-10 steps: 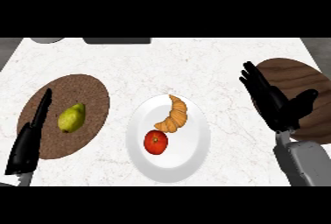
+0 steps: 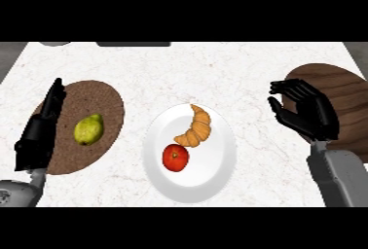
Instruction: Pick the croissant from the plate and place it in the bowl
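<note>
two hands in view, one white plate (image 2: 219, 182), one croissant (image 2: 195, 129), one red tomato-like fruit (image 2: 175, 157), one green pear (image 2: 87, 129), one round brown woven mat (image 2: 108, 104), one dark wooden bowl (image 2: 343, 92).

croissant lies on the upper half of the plate, curved, its lower end just above the red fruit; nothing touches it. plate sits mid-counter on the white marbled counter top (image 2: 215, 73).

pear rests on the mat, left of the plate.

right hand (image 2: 310, 114) hovers between plate and bowl, partly over the bowl's left rim; fingers bent inward at the tips, thumb apart, nothing held (palm faces the plate side). well apart from the croissant.

left hand (image 2: 39, 133) at the left edge over the mat's rim, fingers straight and together, pointing up, resting, holding nothing.

bowl is cut off by the right edge and partly covered by the right hand and forearm. two objects at the top edge, one pale, one dark, are cut off and cannot be identified.
</note>
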### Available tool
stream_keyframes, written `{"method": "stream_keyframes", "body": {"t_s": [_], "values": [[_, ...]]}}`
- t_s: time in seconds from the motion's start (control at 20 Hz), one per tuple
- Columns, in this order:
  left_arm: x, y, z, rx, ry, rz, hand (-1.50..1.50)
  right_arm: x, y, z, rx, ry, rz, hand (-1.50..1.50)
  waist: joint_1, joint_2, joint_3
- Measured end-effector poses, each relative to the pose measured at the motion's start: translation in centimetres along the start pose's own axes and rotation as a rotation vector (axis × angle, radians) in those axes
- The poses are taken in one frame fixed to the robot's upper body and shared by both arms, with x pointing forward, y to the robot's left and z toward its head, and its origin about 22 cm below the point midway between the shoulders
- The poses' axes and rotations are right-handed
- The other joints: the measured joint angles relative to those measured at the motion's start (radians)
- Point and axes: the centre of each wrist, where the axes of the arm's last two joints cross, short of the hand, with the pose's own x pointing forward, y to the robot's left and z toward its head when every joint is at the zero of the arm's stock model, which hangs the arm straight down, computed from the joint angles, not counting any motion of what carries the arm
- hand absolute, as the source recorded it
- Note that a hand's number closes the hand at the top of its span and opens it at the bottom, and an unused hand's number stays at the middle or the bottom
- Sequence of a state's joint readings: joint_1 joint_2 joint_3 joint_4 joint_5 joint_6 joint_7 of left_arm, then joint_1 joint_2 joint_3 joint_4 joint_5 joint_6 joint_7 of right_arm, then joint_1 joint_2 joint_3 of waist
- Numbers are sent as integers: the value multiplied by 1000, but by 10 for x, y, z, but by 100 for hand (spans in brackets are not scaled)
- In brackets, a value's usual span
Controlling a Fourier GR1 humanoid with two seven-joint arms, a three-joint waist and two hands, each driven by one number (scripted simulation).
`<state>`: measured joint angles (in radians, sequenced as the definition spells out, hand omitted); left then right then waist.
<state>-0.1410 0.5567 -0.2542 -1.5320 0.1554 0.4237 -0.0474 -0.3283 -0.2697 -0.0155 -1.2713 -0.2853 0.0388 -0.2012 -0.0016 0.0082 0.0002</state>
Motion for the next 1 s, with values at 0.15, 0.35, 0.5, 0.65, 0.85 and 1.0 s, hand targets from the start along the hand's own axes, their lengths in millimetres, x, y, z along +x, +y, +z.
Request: {"method": "stream_keyframes", "body": {"t_s": [0.15,0.35,0.5,0.65,0.85,1.0], "values": [[13,-9,-12,-2,19,29,0,-23,-2,11,8,-111,-31,-150,2,0,2],[21,-8,-18,-12,38,49,0,-27,-7,17,108,-200,82,-150,3,-5,1],[23,-7,-18,-8,45,49,0,-17,-10,15,189,-194,193,-150,3,-8,0],[23,-6,-18,-8,50,51,0,7,-9,2,271,-159,321,-150,1,-10,-1],[27,-10,-20,-15,53,53,0,34,7,-18,373,-87,500,-150,4,-11,-2],[28,-12,-19,-18,55,57,0,51,24,-31,453,-27,606,-150,6,-11,-2]]}}
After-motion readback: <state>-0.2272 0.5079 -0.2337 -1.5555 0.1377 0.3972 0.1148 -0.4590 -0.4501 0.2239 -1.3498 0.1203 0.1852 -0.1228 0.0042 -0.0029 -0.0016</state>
